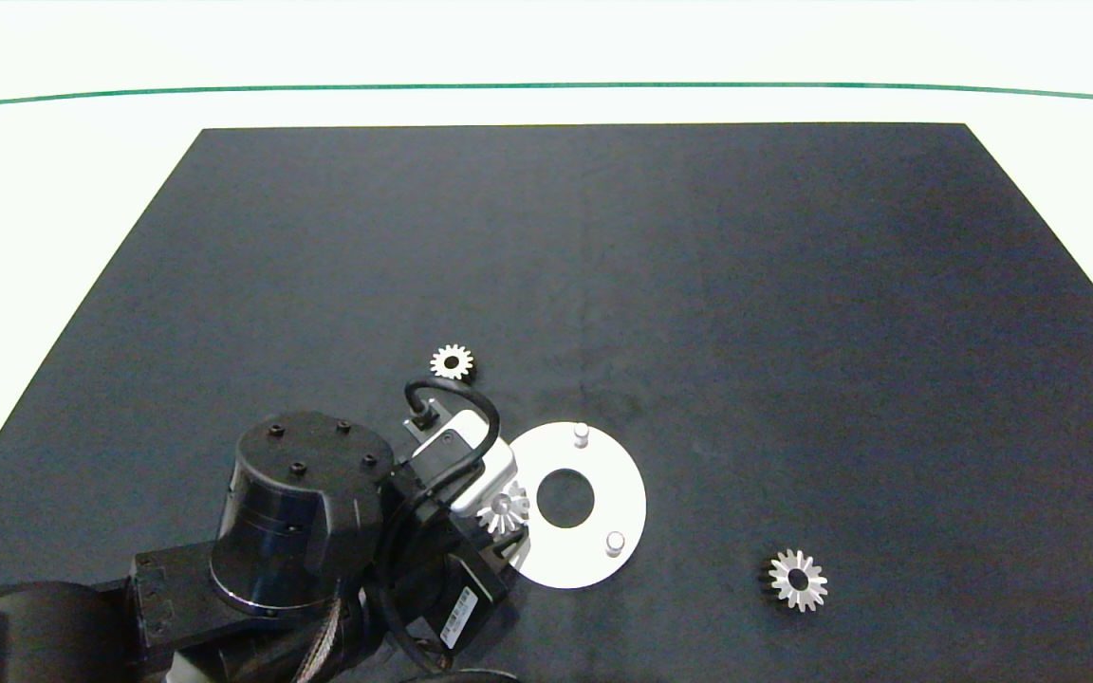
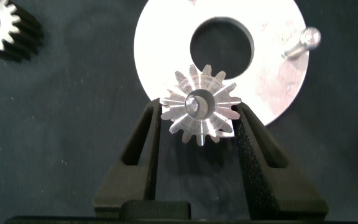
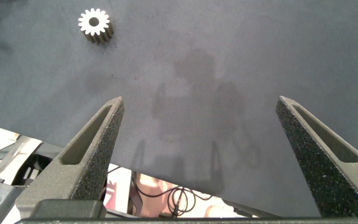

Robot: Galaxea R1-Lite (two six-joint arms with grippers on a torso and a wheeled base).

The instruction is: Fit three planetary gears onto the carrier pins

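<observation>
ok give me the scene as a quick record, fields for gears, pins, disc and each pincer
gear on pin: one planetary gear over a carrier pin at the white disc's near-left rim, pin tip showing in its centre hole
left pincer: left pincer, a finger either side of that gear, close to its teeth
loose gears: one beyond the disc on the dark mat, one to the disc's right
bare pins: two, and
right pincer: right pincer open, empty, above the mat, outside the head view
</observation>
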